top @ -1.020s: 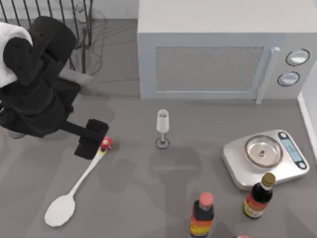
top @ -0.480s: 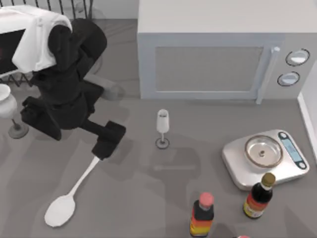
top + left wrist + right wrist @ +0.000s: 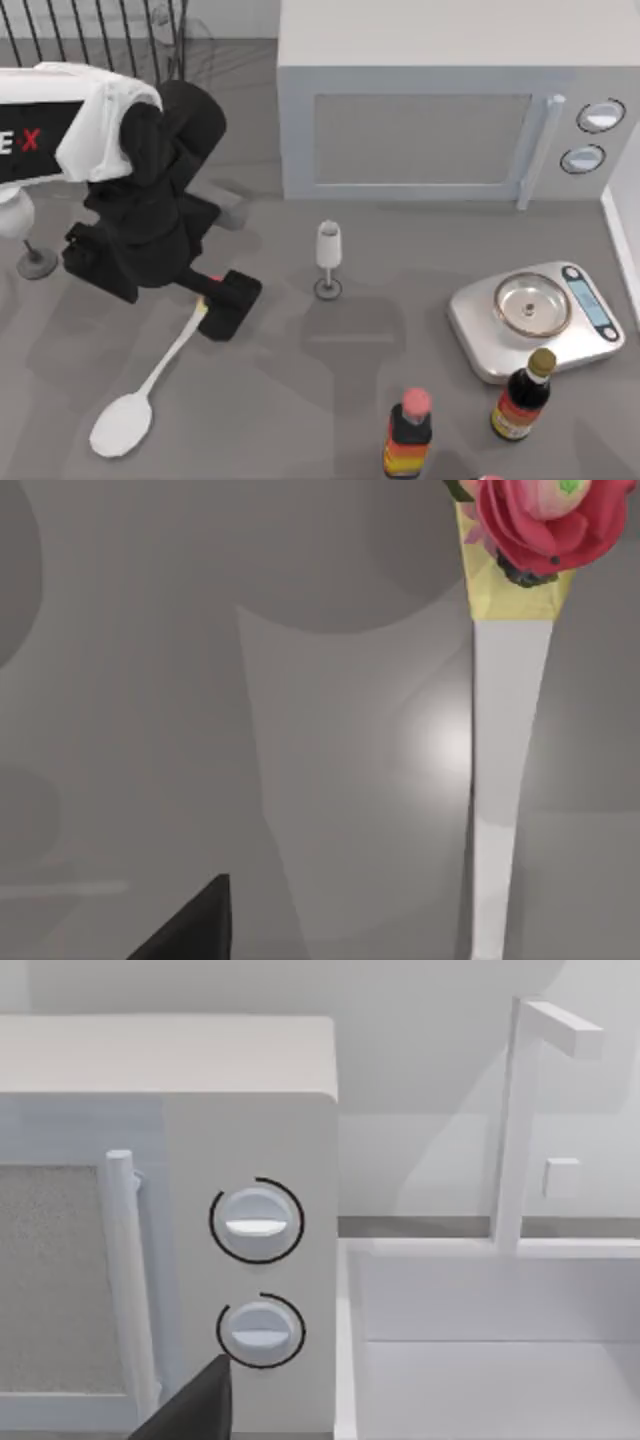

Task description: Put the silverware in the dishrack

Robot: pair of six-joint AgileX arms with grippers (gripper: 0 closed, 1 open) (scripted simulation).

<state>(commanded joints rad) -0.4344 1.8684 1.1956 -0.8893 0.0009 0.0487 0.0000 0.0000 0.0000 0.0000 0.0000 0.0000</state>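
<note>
One spoon (image 3: 150,378), one dishrack (image 3: 100,30), left gripper (image 3: 222,305) above

spoon's knob (image 3: 213,283) (mostly under left gripper (image 3: 229,303))

Left gripper (image 3: 226,305) lowered near the table's left-centre.

White microwave (image 3: 440,110): at the back of the grey bench (image 3: 330,400), door shut, two round dials on its right side. Small clear wine glass (image 3: 328,258): upright, just in front of the microwave. Silver kitchen scale (image 3: 535,318): right side of the bench. Two dark sauce bottles: red-capped (image 3: 409,432) and gold-capped (image 3: 524,396), upright near the front edge, the gold-capped one just beside the scale. Second glass (image 3: 22,235): far left edge, partly hidden.
</note>
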